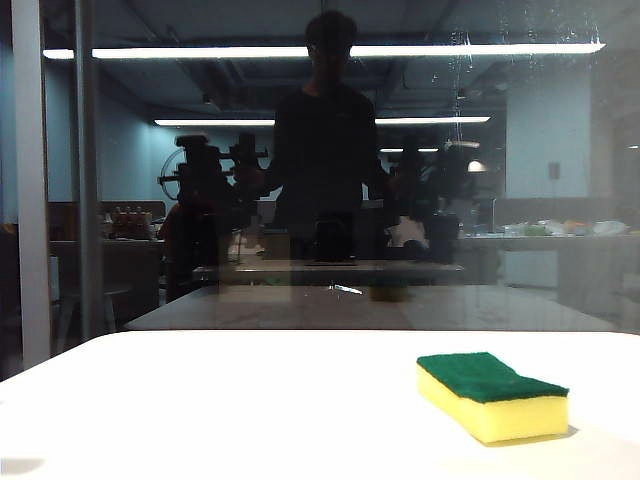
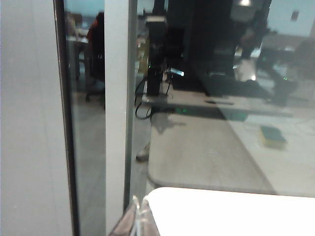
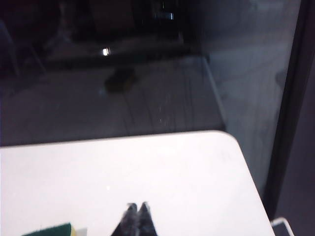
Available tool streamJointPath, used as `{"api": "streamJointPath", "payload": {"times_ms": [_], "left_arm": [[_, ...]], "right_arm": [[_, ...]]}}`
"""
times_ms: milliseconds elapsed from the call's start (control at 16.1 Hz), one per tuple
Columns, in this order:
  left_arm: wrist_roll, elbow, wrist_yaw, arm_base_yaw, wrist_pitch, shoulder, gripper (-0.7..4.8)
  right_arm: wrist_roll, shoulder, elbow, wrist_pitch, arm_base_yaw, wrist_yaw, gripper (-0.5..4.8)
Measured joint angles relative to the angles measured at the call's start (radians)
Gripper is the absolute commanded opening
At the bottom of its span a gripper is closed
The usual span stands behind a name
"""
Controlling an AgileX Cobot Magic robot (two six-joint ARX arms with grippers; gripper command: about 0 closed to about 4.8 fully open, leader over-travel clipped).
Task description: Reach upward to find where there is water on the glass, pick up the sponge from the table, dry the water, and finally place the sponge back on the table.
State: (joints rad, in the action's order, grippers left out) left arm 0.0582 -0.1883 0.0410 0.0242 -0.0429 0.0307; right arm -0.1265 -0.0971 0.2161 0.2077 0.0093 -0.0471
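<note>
The sponge [image 1: 492, 396] is seen lying flat on the white table [image 1: 250, 410], green side up, right of centre, apart from both grippers. Faint water [image 1: 480, 45] droplets are noted high on the glass [image 1: 300, 200]. The left gripper [image 2: 138, 216] is held at the table's corner, fingertips together. The right gripper [image 3: 136, 216] is held above the table beside the sponge, fingertips together, nothing clamped.
</note>
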Motion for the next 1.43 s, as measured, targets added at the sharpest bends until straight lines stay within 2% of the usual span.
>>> {"api": "streamJointPath", "payload": {"times_ms": [372, 682, 1426], "left_arm": [[0.003, 0.083, 0.001, 0.000, 0.065, -0.029, -0.06], [0.003, 0.177, 0.001, 0.000, 0.198, -0.029, -0.06], [0.003, 0.183, 0.002, 0.000, 0.170, -0.029, -0.05]], "right_arm": [[0.028, 0.094, -0.152, -0.047, 0.006, -0.023, -0.06], [0.073, 0.095, -0.186, -0.102, 0.006, -0.029, -0.06], [0.095, 0.095, -0.210, -0.120, 0.005, -0.006, -0.05]]}}
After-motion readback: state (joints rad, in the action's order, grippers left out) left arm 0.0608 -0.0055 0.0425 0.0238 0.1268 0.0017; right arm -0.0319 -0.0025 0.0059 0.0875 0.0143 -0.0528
